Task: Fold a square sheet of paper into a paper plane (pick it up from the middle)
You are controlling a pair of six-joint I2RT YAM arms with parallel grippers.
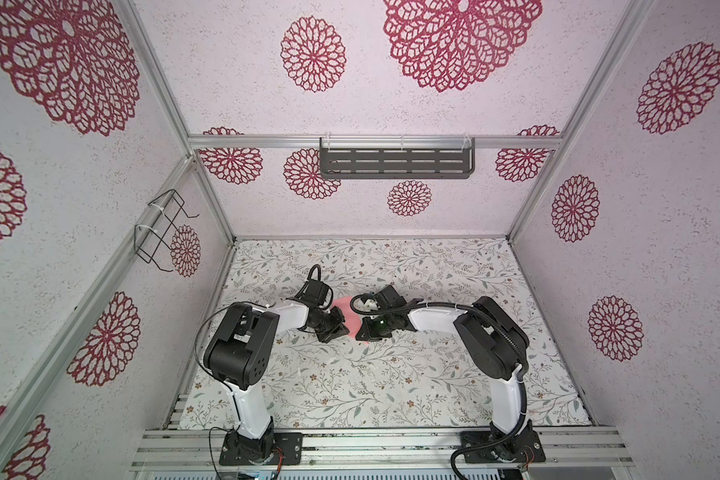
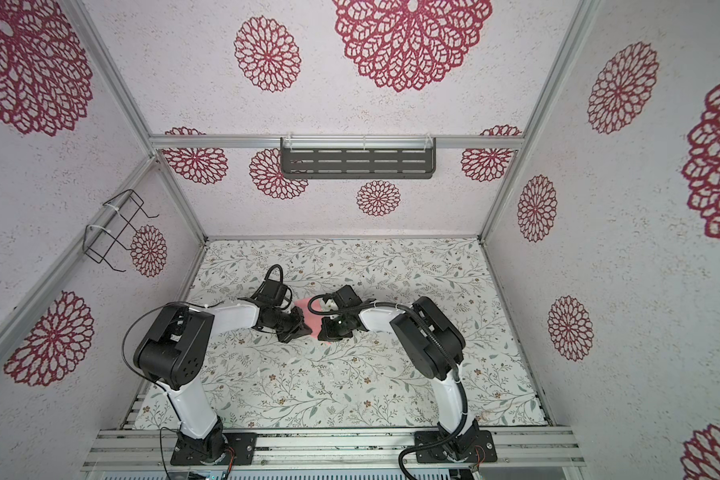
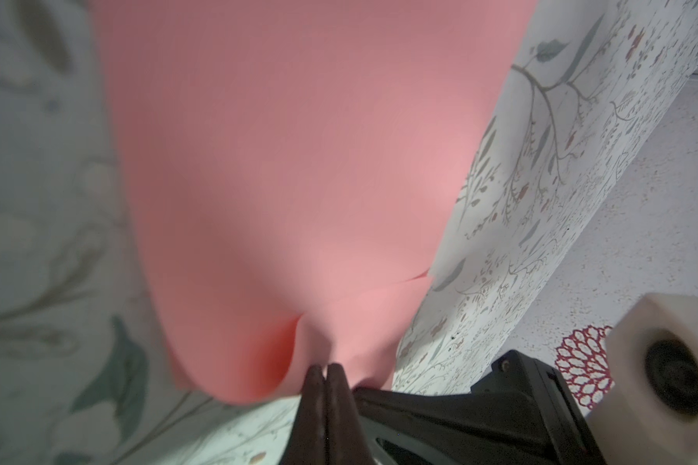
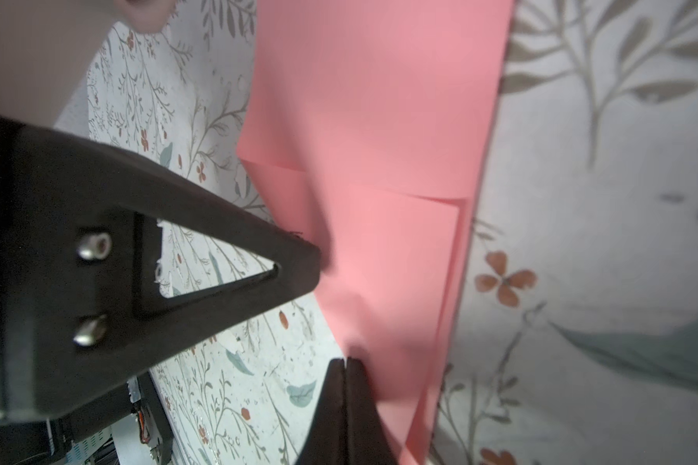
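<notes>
Right wrist view: shows a thin salmon-pink paper sheet [image 4: 379, 120], folded into overlapping layers, lifted over the middle of the floral-patterned table [image 4: 581, 241]. Pinched from both sides by clenched left fingers [image 3: 315, 402] and clenched right fingers [image 4: 327, 410]. Seems mid-task: early folds made, no pointed dart yet.

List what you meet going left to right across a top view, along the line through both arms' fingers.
In order: left arm's elbow → left fingers, shut on the paper → square sheet of paper → right fingers, also shut on it → right arm's elbow.
</notes>
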